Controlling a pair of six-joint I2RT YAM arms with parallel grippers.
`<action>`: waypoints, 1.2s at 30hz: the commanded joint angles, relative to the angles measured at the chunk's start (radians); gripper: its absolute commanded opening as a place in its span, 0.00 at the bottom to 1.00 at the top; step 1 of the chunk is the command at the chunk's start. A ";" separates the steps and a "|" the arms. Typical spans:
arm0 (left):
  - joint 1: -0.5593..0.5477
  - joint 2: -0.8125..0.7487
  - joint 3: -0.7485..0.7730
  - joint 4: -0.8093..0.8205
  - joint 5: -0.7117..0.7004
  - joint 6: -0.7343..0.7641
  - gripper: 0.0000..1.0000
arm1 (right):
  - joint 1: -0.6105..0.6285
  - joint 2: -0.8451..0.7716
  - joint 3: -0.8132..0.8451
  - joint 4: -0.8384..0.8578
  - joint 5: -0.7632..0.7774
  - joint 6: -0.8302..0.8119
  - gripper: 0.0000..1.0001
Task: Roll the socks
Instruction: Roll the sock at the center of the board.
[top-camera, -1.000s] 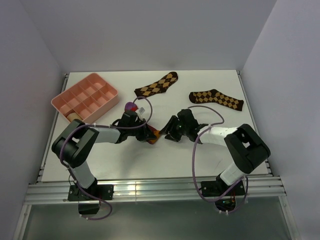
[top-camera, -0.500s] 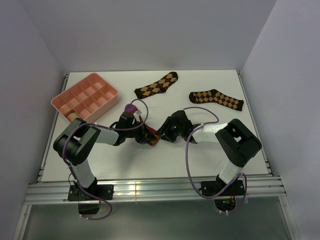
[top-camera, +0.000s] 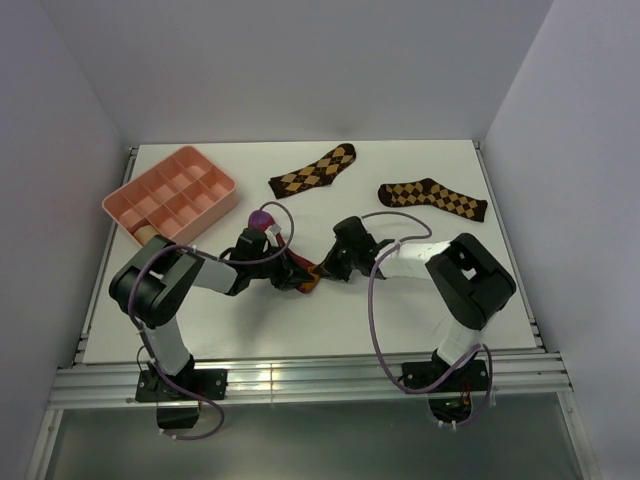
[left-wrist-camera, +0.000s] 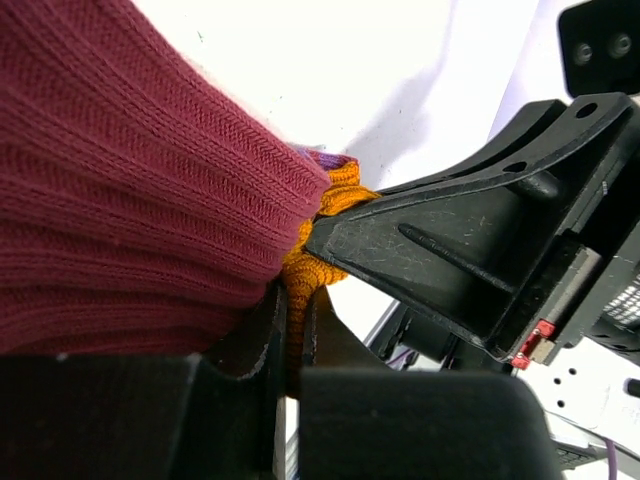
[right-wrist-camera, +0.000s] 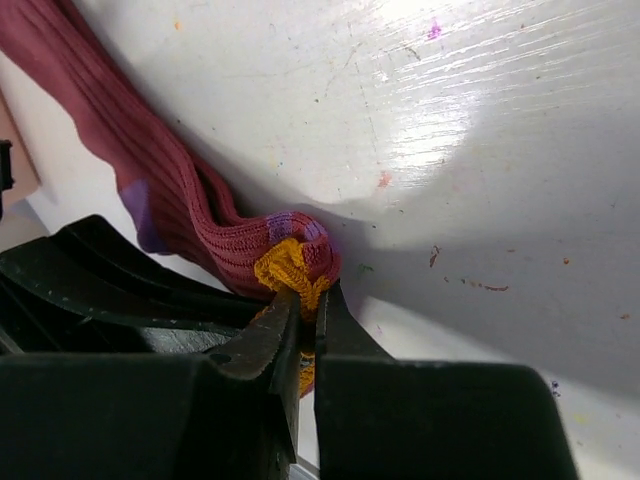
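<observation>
beside the tray (top-camera: 170, 190), left gripper (left-wrist-camera: 295, 300) and right gripper (right-wrist-camera: 305, 300) are pinching the crimson sock's (left-wrist-camera: 130, 190) cuff (right-wrist-camera: 285, 265); opposing tugs could free it.

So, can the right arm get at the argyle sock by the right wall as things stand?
Likely yes, once freed: the right hand is shut on the orange cuff of the crimson sock; nothing stands between it and that argyle sock.

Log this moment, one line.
left gripper: shut on crimson sock | right gripper: shut on same sock | both pinch orange cuff
</observation>
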 joint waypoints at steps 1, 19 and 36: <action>0.004 -0.035 0.003 -0.075 -0.063 0.049 0.09 | 0.007 0.032 0.080 -0.199 0.066 -0.047 0.00; -0.422 -0.356 0.127 -0.455 -0.997 0.642 0.51 | 0.003 0.176 0.377 -0.571 0.024 -0.162 0.00; -0.612 -0.050 0.224 -0.416 -1.289 0.834 0.48 | -0.004 0.203 0.372 -0.539 -0.032 -0.176 0.00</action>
